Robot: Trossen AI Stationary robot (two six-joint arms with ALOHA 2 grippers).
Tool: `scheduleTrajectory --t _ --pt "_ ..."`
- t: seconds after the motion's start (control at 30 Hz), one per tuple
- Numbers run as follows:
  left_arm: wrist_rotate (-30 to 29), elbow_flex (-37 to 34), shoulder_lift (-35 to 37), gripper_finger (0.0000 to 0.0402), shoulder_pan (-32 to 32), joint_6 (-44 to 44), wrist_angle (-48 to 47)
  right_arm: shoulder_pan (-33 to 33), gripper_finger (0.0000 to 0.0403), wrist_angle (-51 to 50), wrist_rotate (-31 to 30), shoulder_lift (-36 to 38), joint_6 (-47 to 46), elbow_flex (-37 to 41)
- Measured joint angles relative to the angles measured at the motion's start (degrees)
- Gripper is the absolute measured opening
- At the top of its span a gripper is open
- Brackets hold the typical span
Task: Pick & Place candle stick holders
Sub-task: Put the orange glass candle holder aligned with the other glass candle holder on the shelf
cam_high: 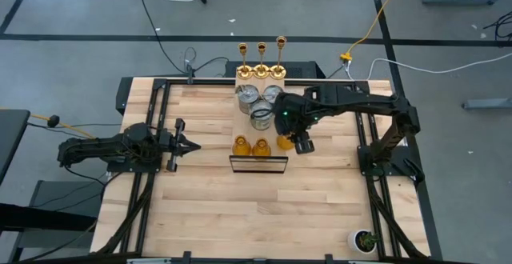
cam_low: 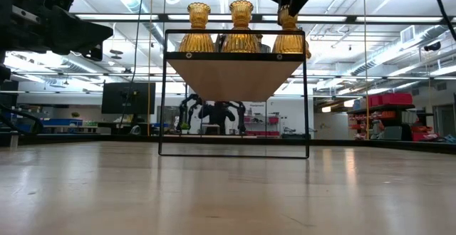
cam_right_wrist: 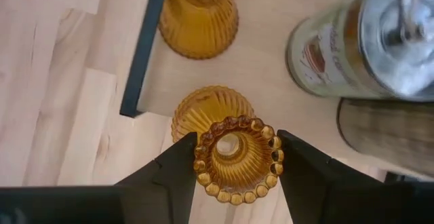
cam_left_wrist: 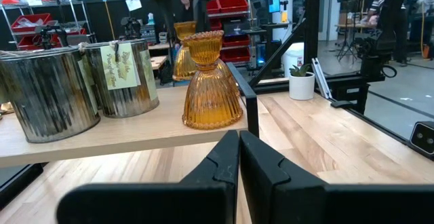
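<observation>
A black-framed shelf [cam_high: 258,165] stands mid-table. Three gold candlesticks [cam_high: 261,56] stand at its far end, three silver cans [cam_high: 258,102] in the middle, and two amber holders [cam_high: 250,146] at the near end. My right gripper [cam_high: 296,142] is shut on a third amber holder [cam_right_wrist: 237,157] at the near end's right corner. That holder also shows in the low view [cam_low: 288,39], in line with the other two. My left gripper [cam_high: 190,146] is shut and empty, left of the shelf, pointing toward it. My right gripper pinches the amber holder's beaded top rim [cam_right_wrist: 201,157] between its two fingers [cam_right_wrist: 178,173], one on each side. The fingers come from above, pointing down. The holder stands upright, its base [cam_right_wrist: 203,112] at the shelf's near right corner; whether it rests there I cannot tell.
A small green potted plant [cam_high: 366,240] stands at the table's near right corner. The shelf's black frame edge [cam_right_wrist: 142,54] runs close beside the held holder. Bare wood lies near and left of the shelf.
</observation>
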State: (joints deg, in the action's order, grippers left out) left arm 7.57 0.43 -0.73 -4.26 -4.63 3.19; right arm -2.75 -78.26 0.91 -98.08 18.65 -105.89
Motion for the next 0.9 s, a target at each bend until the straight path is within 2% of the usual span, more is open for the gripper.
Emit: scheduleTrajectory --t 0.4,0.9 --pt "0.0 0.0 0.0 0.0018 0.0 0.0 0.0 3.3 0.0178 2.8 0.0 0.0 2.0 0.0" --pt "0.0 0.0 0.0 0.0018 0.0 0.0 0.0 4.1 0.0178 3.7 -0.1 -2.7 1.8 0.0"
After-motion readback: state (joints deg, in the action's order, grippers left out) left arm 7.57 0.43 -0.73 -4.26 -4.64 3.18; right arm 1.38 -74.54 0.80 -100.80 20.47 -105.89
